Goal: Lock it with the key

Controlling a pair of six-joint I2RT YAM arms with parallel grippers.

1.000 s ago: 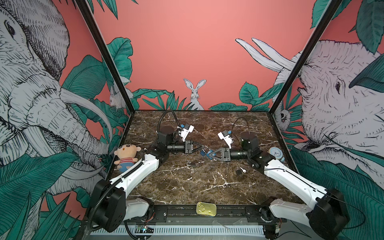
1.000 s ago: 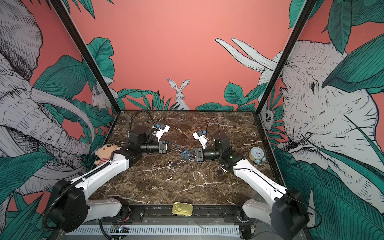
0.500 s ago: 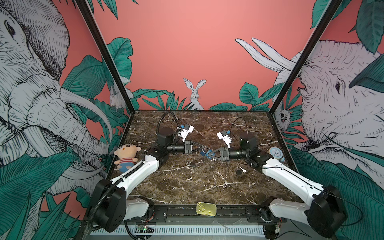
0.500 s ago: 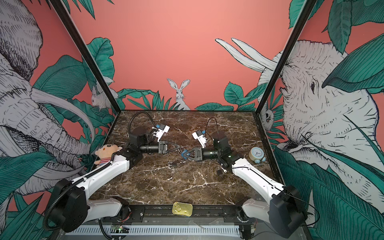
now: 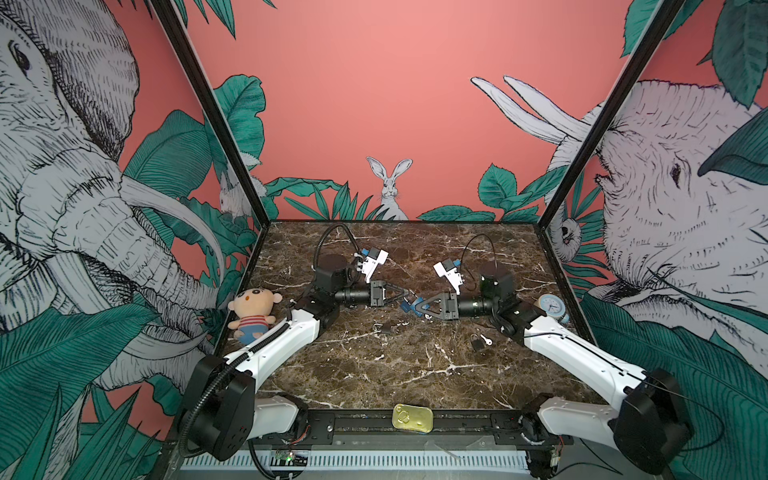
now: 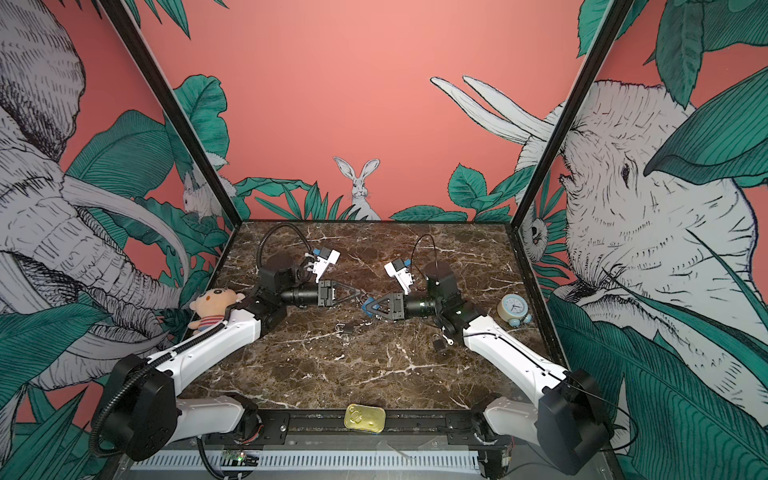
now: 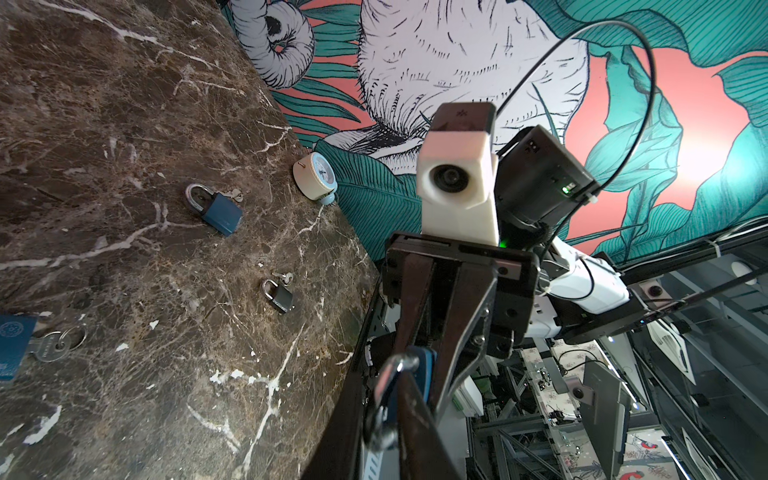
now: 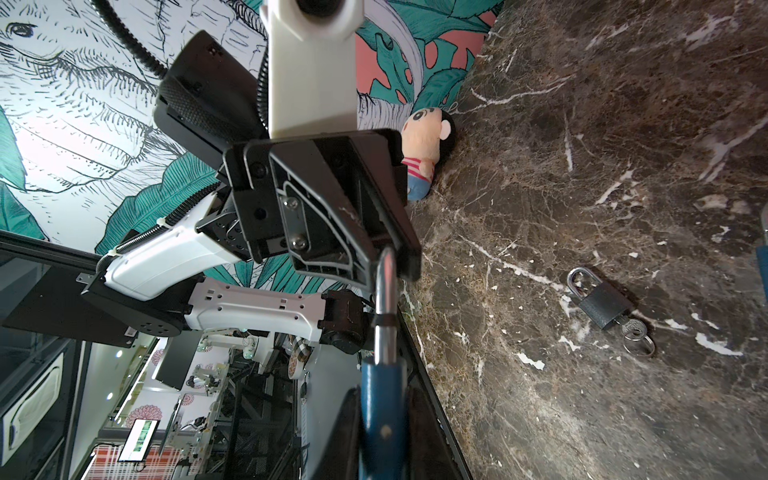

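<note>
Mid-bench we see the left gripper and right gripper meeting at a blue padlock; a dark padlock lies just toward the front edge.

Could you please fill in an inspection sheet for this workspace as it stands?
Surface: dark marble table, white-veined, no spill seen.
Job's things: blue padlock held aloft between the arms; small dark padlock and second padlock lie loose, each with a key.
Clutter: plush doll, alarm clock, yellow tin.
Grippers: right gripper shut on the blue padlock's body; left gripper, fingers around its shackle, grip unclear.
Cables: black cables arch over both wrists, snagging nothing.
Surroundings: jungle mural walls.
</note>
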